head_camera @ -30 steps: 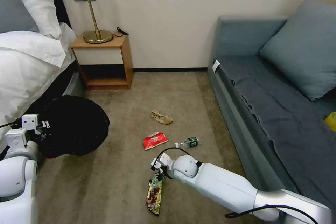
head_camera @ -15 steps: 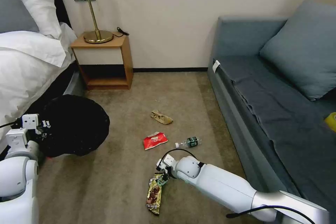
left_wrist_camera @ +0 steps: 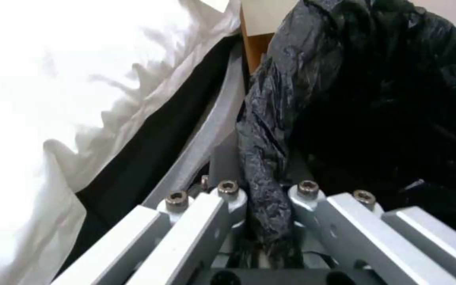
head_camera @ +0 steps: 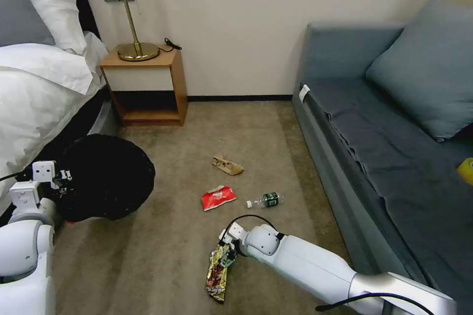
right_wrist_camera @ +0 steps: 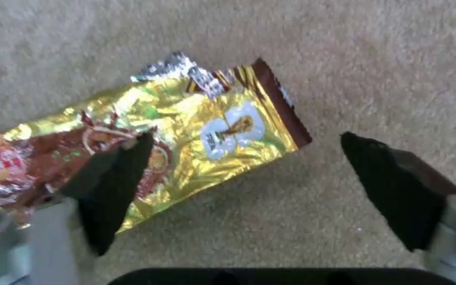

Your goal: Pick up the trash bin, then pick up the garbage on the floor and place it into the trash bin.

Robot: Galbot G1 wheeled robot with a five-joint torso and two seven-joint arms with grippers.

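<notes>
- Nearest the robot, one gold-brown snack wrapper (head_camera: 217, 272) lies flat on the carpet (head_camera: 162, 251); its print shows a small trophy emblem on a white patch, and no lettering can be read.
- The right gripper (head_camera: 227, 254) is low over the wrapper's upper end with its fingers (right_wrist_camera: 114, 186) spread wide, holding nothing; in the right wrist view one finger overlaps the wrapper and the other stands over bare carpet beside it.
- On the robot's left, the left gripper (left_wrist_camera: 267, 213) is closed on a fold of the black bag lining the one trash bin (head_camera: 106, 177), which sits just beside the bed (head_camera: 39, 88).
- Farther out on the carpet, well apart from both grippers, lie three more pieces: one red snack packet (head_camera: 218, 197), one small clear bottle (head_camera: 266, 201) with a green label too small to read, just right of the packet, and beyond them one crumpled tan paper piece (head_camera: 227, 164).
- That makes four pieces of garbage on the floor.
- Farthest back stand one wooden nightstand (head_camera: 148, 86) with one brass lamp (head_camera: 130, 15), and on the right a grey-blue sofa (head_camera: 384, 147).
</notes>
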